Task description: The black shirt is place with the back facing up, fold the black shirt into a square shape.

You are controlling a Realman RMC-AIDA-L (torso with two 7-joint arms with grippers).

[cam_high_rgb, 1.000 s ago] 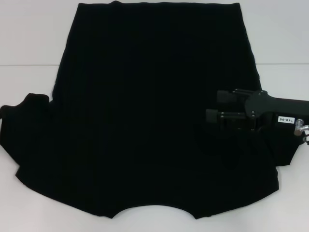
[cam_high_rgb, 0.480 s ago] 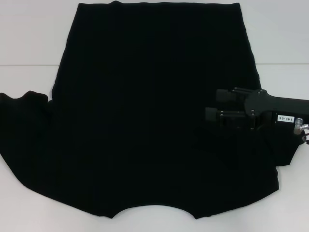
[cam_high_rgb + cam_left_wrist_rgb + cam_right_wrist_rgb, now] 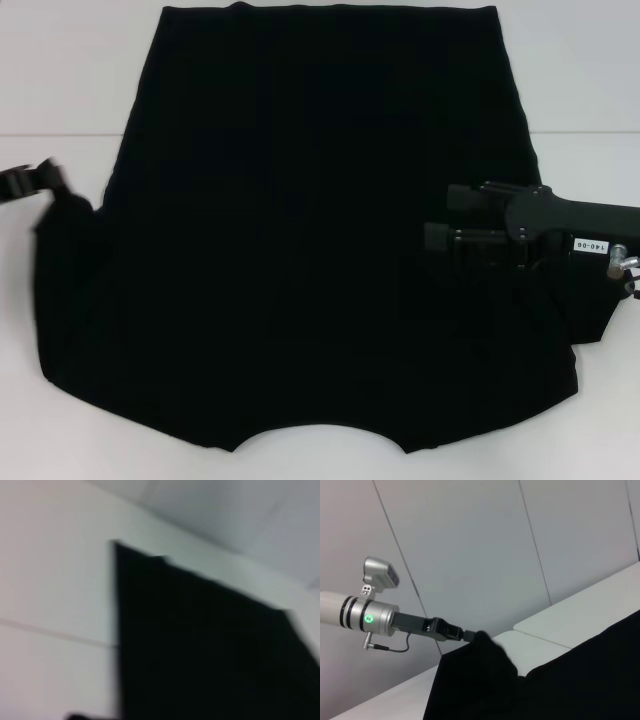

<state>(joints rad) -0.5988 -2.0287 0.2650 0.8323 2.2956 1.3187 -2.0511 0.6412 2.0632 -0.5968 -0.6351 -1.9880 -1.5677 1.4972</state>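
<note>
While the black shirt [image 3: 310,230] lies spread across the white surface [image 3: 60,80], the left end effector [image 3: 30,182] is clamped on its left sleeve, lifting that sleeve off the surface. On the opposite side, the right end effector [image 3: 445,218] hovers over the shirt's right part, its fingers apart.

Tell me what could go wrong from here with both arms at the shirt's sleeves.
1. The left gripper has the left sleeve of the black shirt lifted off the white table; its hold looks shallow, so the cloth may slip out mid-fold.
2. The raised sleeve hangs bunched, so it could land creased.
3. The right gripper sits over the shirt's right side, and any drag there could skew the body.
</note>
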